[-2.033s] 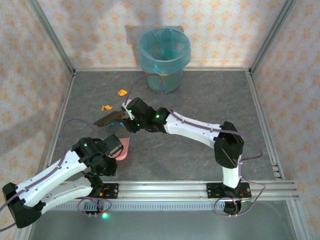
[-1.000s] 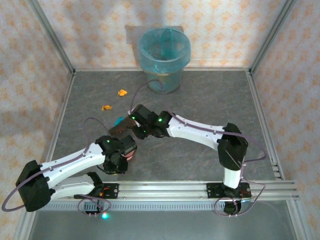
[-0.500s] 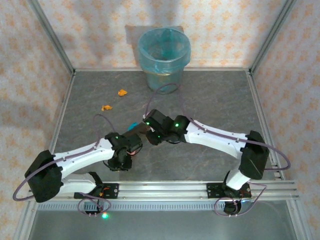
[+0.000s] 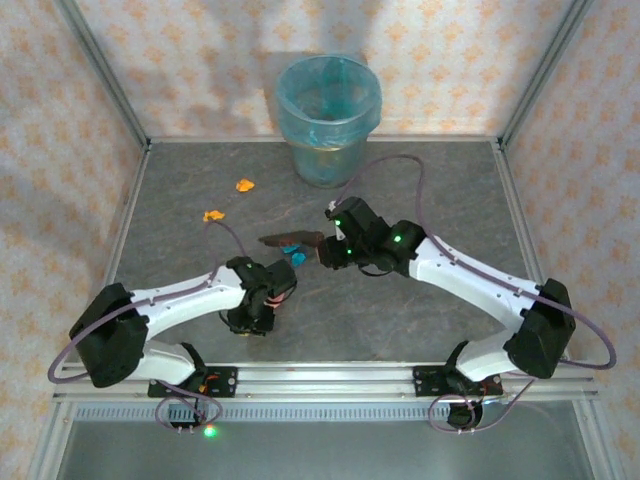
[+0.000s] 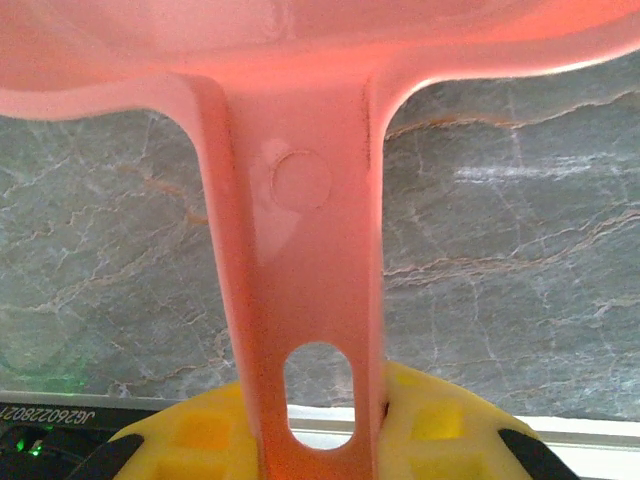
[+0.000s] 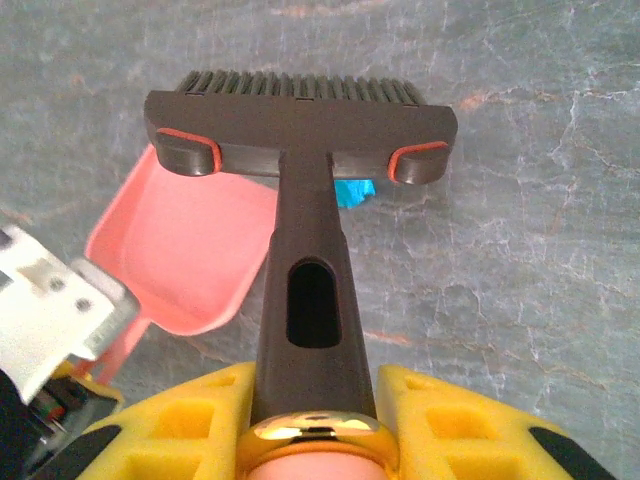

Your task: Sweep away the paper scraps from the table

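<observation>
as both arms have swung right since a moment ago, the right gripper (image 6: pixel 315 425) stays clamped on the brush (image 6: pixel 300 130), a blue scrap (image 6: pixel 356 192) at its head beside the dustpan (image 6: pixel 190 250), whose handle the left gripper (image 5: pixel 320 440) pinches; orange scraps (image 4: pixel 244 184) lie well apart on the table (image 4: pixel 430 180).

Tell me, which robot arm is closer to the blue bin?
Right. The right arm, jaws holding the brush, reaches in front of the bin. The left arm, holding the pink dustpan, is farther off, nearer the front edge.
</observation>
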### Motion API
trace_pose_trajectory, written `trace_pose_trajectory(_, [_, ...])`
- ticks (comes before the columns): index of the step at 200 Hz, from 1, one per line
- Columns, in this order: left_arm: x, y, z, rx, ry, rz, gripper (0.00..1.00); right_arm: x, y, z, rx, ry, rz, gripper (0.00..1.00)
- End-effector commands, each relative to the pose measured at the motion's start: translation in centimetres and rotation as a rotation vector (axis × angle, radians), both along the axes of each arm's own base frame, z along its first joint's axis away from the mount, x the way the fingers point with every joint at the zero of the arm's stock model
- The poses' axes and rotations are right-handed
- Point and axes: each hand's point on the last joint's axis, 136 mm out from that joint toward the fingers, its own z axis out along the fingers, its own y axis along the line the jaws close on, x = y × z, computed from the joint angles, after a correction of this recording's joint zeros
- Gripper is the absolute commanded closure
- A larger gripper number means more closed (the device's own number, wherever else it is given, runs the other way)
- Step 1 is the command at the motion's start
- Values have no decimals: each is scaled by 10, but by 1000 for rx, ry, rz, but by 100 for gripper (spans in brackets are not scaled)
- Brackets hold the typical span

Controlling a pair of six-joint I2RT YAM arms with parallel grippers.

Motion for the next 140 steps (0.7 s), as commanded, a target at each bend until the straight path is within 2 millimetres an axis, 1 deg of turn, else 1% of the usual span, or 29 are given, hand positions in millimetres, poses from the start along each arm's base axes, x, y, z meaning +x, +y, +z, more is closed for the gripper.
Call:
trace_pose_trajectory(1, [5, -9, 4, -23, 3, -50, 100, 19, 4, 21, 129, -24, -76, 100])
trace_pose_trajectory(18, [9, -11, 4, -14, -1, -65, 100, 32, -2, 19, 134, -31, -132, 100])
trace_pose_trajectory(45, [12, -16, 1, -19, 14, -81, 100, 52, -19, 9, -18, -86, -210, 100])
trace_pose_trajectory(62, [12, -18, -1, -18, 30, -92, 100, 60, -22, 0, -98, -98, -207, 100])
trace_pose_trajectory(89, [15, -16, -2, 0, 26, -101, 100, 64, -25, -20, -231, -69, -182, 100])
trace_pose_trajectory(114, [18, -18, -4, -7, 26, -99, 100, 65, -28, -23, -329, -116, -171, 100])
trace_pose_trajectory(140, [20, -20, -7, -5, 35, -102, 100, 56, -27, -26, -448, -130, -114, 100])
